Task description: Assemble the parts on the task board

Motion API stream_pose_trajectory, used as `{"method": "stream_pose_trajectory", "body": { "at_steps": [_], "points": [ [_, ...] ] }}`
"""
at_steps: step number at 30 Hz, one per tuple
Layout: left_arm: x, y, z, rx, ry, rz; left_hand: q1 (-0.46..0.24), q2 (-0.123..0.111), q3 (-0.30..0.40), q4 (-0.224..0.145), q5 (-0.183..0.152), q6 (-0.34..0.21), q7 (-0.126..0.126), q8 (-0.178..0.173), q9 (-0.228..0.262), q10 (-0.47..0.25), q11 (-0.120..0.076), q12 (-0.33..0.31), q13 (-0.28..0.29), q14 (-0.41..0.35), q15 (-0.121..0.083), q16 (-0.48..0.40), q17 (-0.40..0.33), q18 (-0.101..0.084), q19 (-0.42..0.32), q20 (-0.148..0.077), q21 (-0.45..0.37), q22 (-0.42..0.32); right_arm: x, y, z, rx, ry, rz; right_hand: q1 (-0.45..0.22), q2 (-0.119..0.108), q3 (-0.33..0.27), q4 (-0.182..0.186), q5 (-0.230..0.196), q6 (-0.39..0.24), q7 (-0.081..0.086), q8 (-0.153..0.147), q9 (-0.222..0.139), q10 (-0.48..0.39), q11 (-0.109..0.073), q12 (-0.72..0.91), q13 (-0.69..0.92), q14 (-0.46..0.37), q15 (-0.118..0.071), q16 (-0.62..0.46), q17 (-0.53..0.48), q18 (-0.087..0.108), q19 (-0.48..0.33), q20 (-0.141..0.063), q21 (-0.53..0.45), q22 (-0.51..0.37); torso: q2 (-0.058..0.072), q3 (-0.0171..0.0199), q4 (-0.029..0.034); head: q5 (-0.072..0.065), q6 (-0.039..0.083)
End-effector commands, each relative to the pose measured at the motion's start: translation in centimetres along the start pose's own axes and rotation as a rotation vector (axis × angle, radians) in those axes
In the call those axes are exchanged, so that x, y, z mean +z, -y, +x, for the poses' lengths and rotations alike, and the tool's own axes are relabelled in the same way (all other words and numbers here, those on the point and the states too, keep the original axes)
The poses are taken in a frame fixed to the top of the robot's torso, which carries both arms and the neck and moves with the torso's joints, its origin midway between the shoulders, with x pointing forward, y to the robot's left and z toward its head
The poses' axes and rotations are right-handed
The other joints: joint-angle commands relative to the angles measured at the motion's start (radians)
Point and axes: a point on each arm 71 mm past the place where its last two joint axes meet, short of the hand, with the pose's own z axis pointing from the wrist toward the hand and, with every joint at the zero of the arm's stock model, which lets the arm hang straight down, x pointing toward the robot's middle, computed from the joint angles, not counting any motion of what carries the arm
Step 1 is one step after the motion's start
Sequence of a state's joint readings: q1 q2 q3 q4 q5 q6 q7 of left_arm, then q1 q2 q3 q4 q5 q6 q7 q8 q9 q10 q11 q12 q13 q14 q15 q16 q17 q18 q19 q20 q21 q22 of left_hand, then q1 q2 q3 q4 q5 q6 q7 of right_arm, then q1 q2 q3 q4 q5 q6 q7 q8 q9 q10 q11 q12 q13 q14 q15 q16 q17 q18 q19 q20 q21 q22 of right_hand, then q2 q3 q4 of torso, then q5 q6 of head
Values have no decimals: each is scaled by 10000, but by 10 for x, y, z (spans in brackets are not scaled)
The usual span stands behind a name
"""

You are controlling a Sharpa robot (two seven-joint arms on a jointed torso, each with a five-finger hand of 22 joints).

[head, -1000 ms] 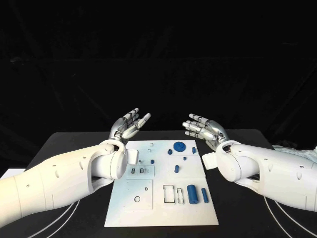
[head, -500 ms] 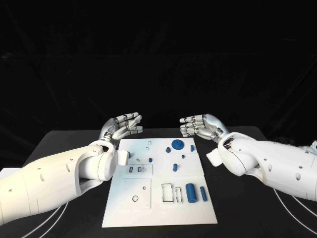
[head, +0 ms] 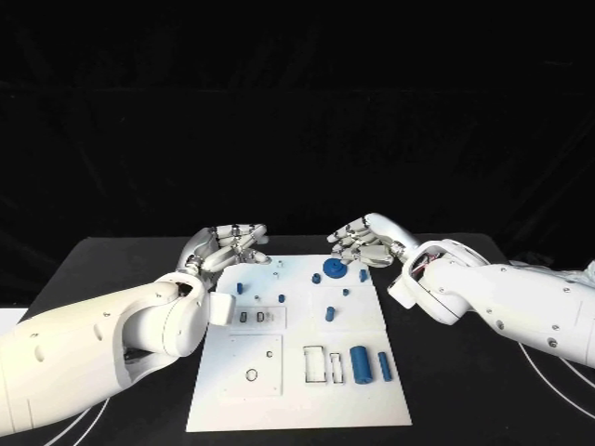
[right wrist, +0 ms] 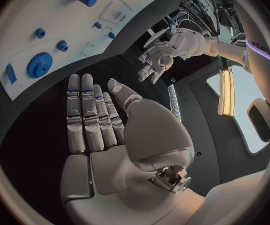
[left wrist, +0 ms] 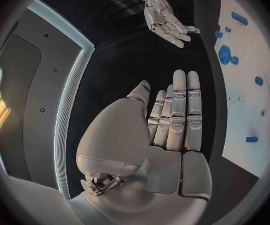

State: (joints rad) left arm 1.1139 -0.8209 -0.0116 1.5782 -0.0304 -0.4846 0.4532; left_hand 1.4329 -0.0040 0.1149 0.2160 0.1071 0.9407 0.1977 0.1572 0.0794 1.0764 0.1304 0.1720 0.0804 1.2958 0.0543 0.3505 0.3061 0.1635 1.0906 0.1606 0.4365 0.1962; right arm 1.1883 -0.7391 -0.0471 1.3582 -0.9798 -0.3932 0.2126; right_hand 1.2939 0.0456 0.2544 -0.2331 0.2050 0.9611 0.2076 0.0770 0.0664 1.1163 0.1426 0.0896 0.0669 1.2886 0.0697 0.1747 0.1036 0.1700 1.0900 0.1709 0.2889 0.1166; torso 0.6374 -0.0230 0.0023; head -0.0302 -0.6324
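Head view shows my left hand (head: 225,247) and right hand (head: 366,240) empty, fingers loose, at the task board's (head: 278,372) far corners. Blue parts (head: 361,362) lie on it, apart from both.

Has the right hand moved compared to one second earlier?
Yes. The right hand has tipped down and forward toward the far edge of the task board, and is now just above the blue gear.

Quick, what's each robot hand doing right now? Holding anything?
Left hand: partly open, fingers curled, holding nothing.
Right hand: partly open, fingers curled, holding nothing.
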Motion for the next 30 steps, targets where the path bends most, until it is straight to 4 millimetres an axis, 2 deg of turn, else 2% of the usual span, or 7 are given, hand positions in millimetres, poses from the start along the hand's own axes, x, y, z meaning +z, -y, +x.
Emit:
{"method": "stream_pose_trajectory", "body": {
  "at_steps": [1,5,8,11,20,26,30],
  "points": [
    [-3,2,7,-556,-425,-359,175,-6,190,-46,23,430,-70,-135,-48,509,-117,-264,-4,361,-134,451,742,167,450,-156,304,179,4,1,2,-1592,-875,309,-2,-222,-29,17,-287,535,-269,-32,24,916,-433,64,66,1921,-602,983,644,144,1588,-675,1284,595,273,-84,69,-105,53],
    [-9,8,16,-805,-715,-494,167,-37,232,-57,20,455,-62,-184,-56,553,-106,-340,-1,198,-116,491,897,159,357,-147,298,197,8,-2,0,-2858,-1350,471,-4,-348,20,53,-201,696,-411,-97,7,1297,-584,-24,87,2231,-821,2247,1442,89,2036,-926,2119,1061,491,-160,153,-170,89],
    [-13,12,22,-907,-879,-533,154,-9,266,-45,24,454,-56,-209,-61,564,-101,-366,0,147,-109,517,964,157,325,-142,298,205,9,-6,0,-3729,-1547,406,-148,-381,23,171,-311,726,-386,-102,8,1098,-563,-197,40,2224,-791,2513,1637,83,2083,-929,2312,1173,615,-210,227,-243,115],
    [-16,14,28,-1027,-1113,-569,154,8,302,-44,24,443,-49,-234,-66,564,-95,-387,0,104,-103,545,1026,156,300,-137,302,215,10,-11,0,-4321,-1627,374,-180,-491,162,283,-365,732,-344,-125,1,822,-578,-235,1,2230,-803,4010,2541,66,2238,-935,2832,1473,730,-254,304,-281,117],
    [-22,20,39,-1295,-1759,-658,162,-47,328,-75,21,421,-31,-276,-73,545,-79,-429,-5,26,-91,588,1126,154,258,-129,310,232,16,-21,-8,-5863,-1616,302,-134,-725,533,594,-565,850,-377,-104,12,56,-451,-247,-14,2272,-718,8101,6891,94,2239,-873,3954,2155,1027,-362,475,-435,316],
    [-24,22,42,-1383,-1982,-672,151,-74,347,-89,22,390,-10,-314,-81,520,-61,-463,-11,-24,-79,620,1199,152,232,-120,319,246,18,-27,-10,-6472,-1706,266,-21,-853,963,742,-574,1044,-469,-104,18,99,-492,-243,-24,2203,-708,9602,8512,90,2128,-880,4893,2860,1170,-397,542,-528,305],
    [-25,24,43,-1409,-2062,-676,133,-92,367,-100,23,345,15,-357,-89,482,-40,-502,-16,-72,-63,653,1272,150,208,-109,330,261,19,-29,-10,-6832,-1799,288,-15,-909,1101,822,-604,1128,-504,-91,26,42,-476,-258,-34,2152,-684,9836,8744,57,2062,-871,5259,3213,1242,-409,566,-600,307]
  ]
}}
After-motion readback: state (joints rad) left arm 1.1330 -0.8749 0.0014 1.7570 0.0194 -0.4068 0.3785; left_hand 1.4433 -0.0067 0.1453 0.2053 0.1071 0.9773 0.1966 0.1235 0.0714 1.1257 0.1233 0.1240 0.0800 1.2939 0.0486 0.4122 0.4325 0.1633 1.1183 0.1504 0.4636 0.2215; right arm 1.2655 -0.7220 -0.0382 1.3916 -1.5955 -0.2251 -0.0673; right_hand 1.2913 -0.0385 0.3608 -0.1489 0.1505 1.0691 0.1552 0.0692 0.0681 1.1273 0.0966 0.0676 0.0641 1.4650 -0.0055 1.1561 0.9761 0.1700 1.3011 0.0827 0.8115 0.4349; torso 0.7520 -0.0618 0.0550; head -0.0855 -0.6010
